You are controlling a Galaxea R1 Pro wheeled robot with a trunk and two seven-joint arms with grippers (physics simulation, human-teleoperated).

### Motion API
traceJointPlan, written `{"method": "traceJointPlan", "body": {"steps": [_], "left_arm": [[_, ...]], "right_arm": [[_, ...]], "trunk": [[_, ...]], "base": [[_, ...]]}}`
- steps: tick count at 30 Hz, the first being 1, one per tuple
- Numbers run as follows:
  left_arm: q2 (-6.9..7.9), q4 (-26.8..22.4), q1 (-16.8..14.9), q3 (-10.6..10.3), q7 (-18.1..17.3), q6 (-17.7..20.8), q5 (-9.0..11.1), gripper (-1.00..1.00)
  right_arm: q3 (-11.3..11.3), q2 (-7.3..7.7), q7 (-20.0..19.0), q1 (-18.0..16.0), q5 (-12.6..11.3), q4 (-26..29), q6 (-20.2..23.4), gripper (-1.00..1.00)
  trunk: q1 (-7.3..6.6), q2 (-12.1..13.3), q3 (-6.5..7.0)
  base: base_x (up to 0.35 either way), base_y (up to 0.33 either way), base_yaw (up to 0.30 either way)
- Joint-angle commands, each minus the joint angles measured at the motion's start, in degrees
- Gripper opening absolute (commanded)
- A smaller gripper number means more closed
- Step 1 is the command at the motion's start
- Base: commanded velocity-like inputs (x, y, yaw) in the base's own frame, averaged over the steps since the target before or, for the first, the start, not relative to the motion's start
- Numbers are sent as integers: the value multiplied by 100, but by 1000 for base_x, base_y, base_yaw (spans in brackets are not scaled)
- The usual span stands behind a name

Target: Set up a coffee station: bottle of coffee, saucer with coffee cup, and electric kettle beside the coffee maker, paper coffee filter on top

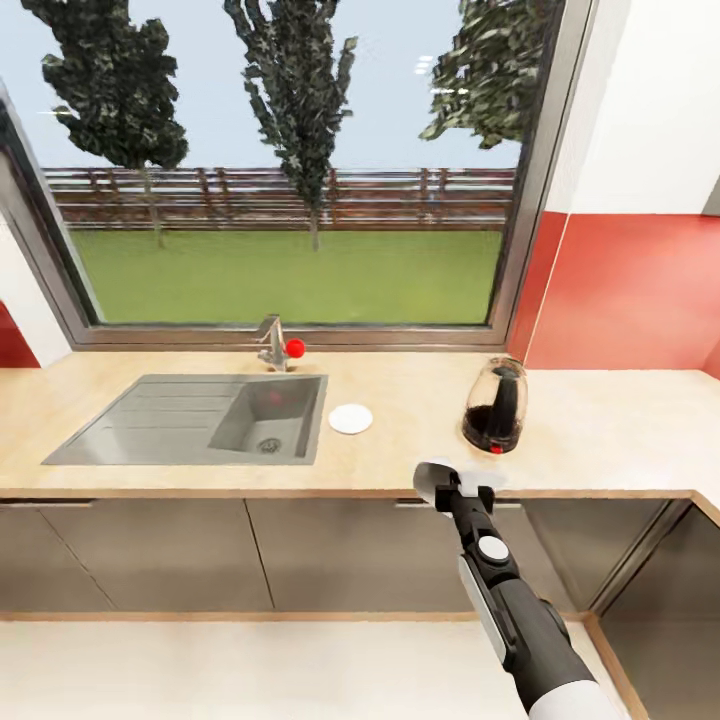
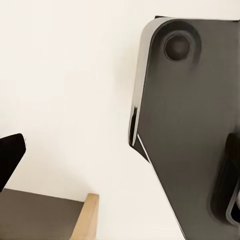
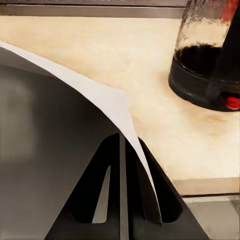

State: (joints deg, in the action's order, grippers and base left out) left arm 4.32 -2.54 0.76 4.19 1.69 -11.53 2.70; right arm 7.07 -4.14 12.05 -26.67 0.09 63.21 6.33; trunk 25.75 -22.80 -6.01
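Gripping the paper coffee filter between closed fingers, our right gripper is hovering at the surface's front edge. We are facing the electric kettle, which is standing just beyond it toward the back edge, so the right arm is nearer.

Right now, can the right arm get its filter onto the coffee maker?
No. The right tool, shut on the paper filter, hangs at the counter's front edge just short of the electric kettle, with bare countertop between them and the coffee maker out of view.
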Motion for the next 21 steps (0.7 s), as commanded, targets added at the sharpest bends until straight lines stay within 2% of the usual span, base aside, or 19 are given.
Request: {"method": "traceJointPlan", "body": {"steps": [1, 11, 21], "left_arm": [[-1, -10, 3, 37, -11, -6, 20, 100], [-1, -17, 3, 38, -11, -7, 20, 100], [22, -18, 3, 38, -11, -11, 30, 100]], "right_arm": [[14, 1, 34, -5, -19, 7, 34, -100], [17, 1, 34, -5, -18, 6, 34, -100], [20, 1, 34, -5, -22, -1, 32, -100]], "trunk": [[3, -12, -8], [3, -12, 27], [3, -12, 62]], "base": [[-103, 301, 277], [-170, 280, 276], [-11, 304, 275]]}}
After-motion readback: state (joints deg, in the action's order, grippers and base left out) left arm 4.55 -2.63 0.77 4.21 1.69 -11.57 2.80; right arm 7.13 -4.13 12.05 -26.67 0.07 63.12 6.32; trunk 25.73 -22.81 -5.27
